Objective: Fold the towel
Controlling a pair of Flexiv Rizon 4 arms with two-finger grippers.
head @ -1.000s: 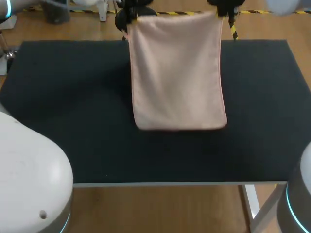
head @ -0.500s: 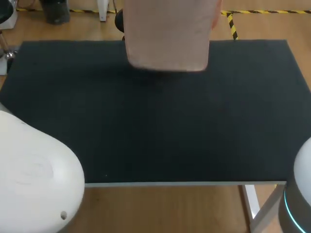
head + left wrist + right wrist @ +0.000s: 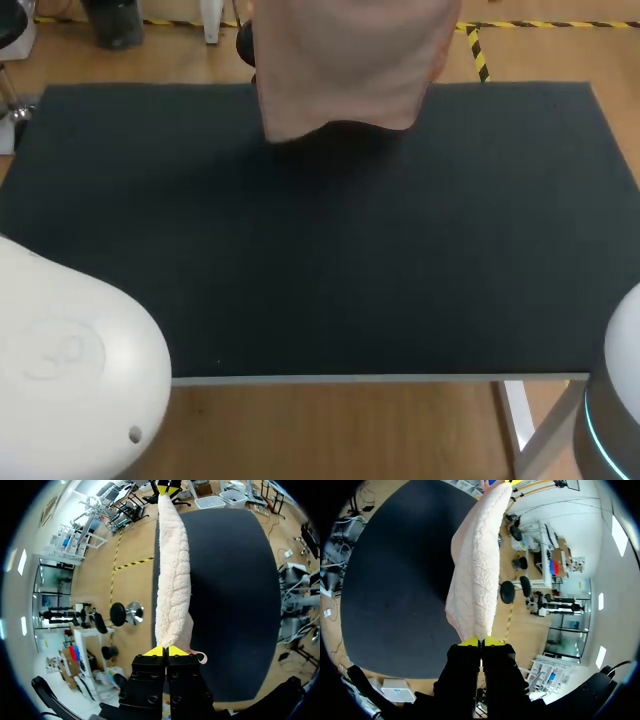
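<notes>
1. Pink towel (image 3: pixel 345 70) hangs at top centre of the head view, lifted over the far side of the black tabletop (image 3: pixel 300 260).
2. Left claw (image 3: pixel 166 651) is clenched on one top corner, right claw (image 3: pixel 480 641) on the other. The edge is stretched between them, probably so the cloth drapes flat for folding.
3. Fabric is thick, fluffy terry and limp, with a wavy lower edge. Tabletop is matte.

Table (image 3: pixel 300 260): dark matte top, spanning most of the head view from the upper part of the frame to the lower middle. Pale front edge (image 3: pixel 380 378) runs across the lower part. White leg (image 3: pixel 516 418) shows at lower right.
</notes>
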